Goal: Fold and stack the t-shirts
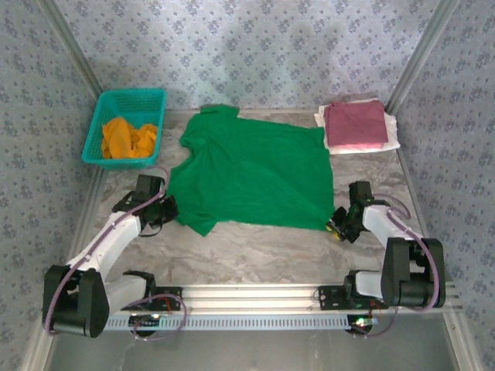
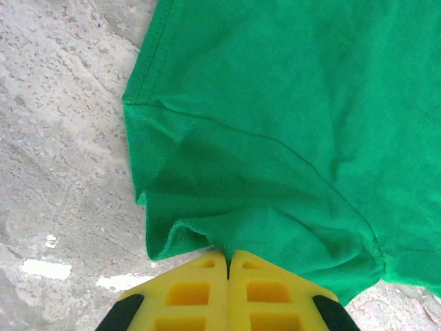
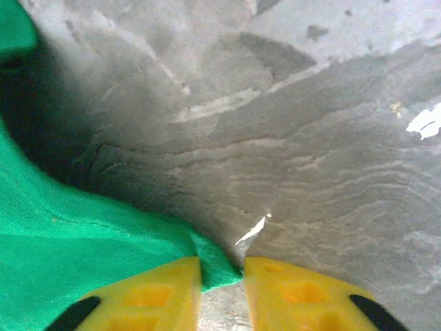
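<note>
Slippage is the worry here. The green shirt [image 1: 255, 174] is spread flat mid-table [image 1: 255, 255], and its near left sleeve looks pinched in the left gripper [image 2: 228, 256], which is closed tight. At the right gripper [image 3: 222, 265], only the tip of the near right corner is caught between parted jaws, not clamped. If the shirt is lifted like that, the corner could easily be dropped and the fold dragged crooked.
</note>
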